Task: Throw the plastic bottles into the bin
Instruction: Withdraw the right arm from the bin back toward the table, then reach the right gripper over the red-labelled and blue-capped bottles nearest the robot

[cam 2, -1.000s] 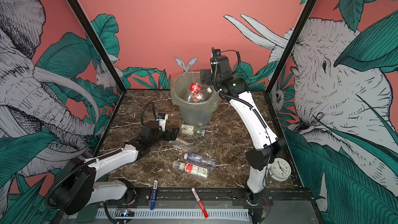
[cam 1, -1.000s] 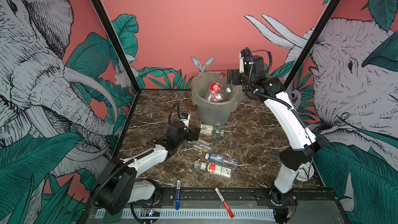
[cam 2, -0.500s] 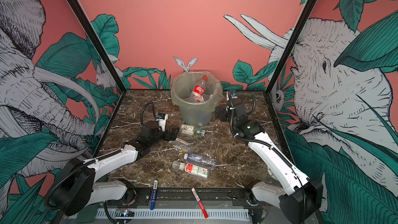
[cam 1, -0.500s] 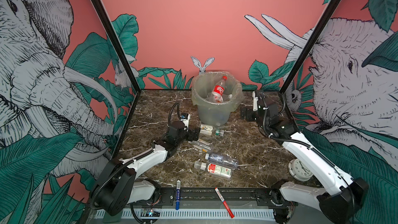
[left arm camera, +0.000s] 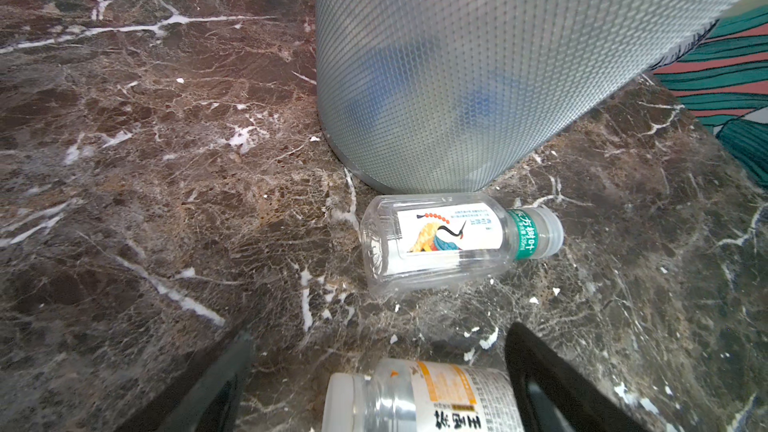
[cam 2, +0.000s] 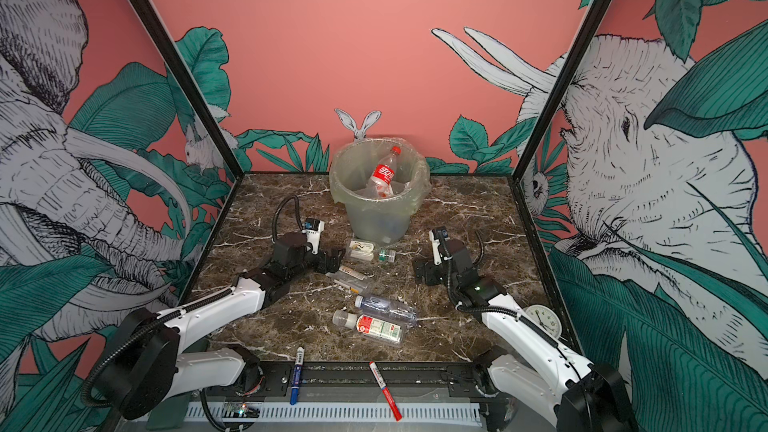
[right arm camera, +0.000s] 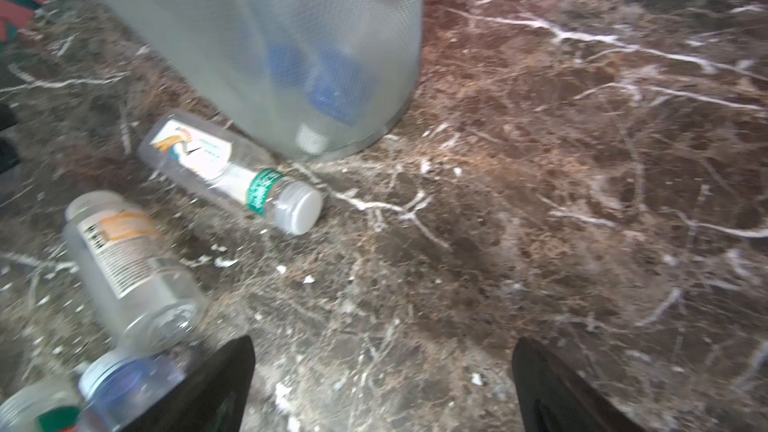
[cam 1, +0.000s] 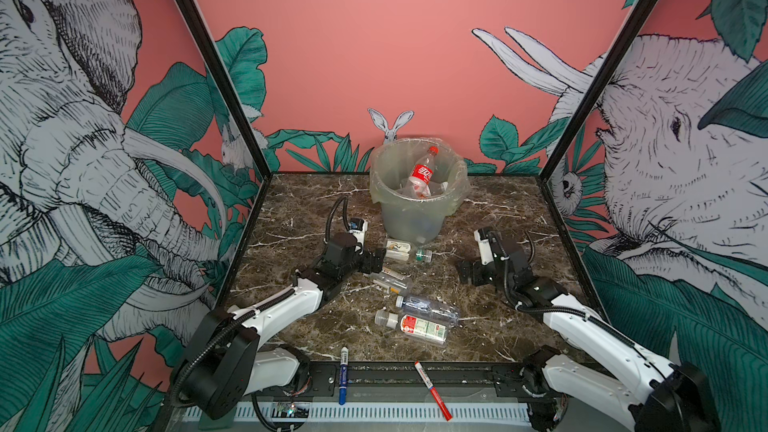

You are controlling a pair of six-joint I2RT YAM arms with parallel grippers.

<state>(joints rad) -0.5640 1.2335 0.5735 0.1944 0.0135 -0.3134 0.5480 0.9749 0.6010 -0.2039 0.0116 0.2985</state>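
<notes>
Left end effector (left arm camera: pixel 380 330) is spread wide, low over the table (cam 1: pixel 291 209); I see a white-capped bottle (left arm camera: pixel 419 401) lying between its fingers (left arm camera: pixel 552 380), not pinched. Right end effector (cam 1: pixel 467 274) is spread too and empty. A bird-label bottle (left arm camera: pixel 449 236) lies at the foot of the bin (cam 1: pixel 409 218), where a red-label bottle (cam 1: pixel 424 172) leans inside. A clear bottle (cam 1: pixel 428 309) and a red-and-white bottle (cam 1: pixel 419 326) lie side by side nearer the front. Blue marker (cam 1: pixel 343 371) and red marker (cam 1: pixel 432 388) rest on the front rail (cam 1: pixel 386 376).
</notes>
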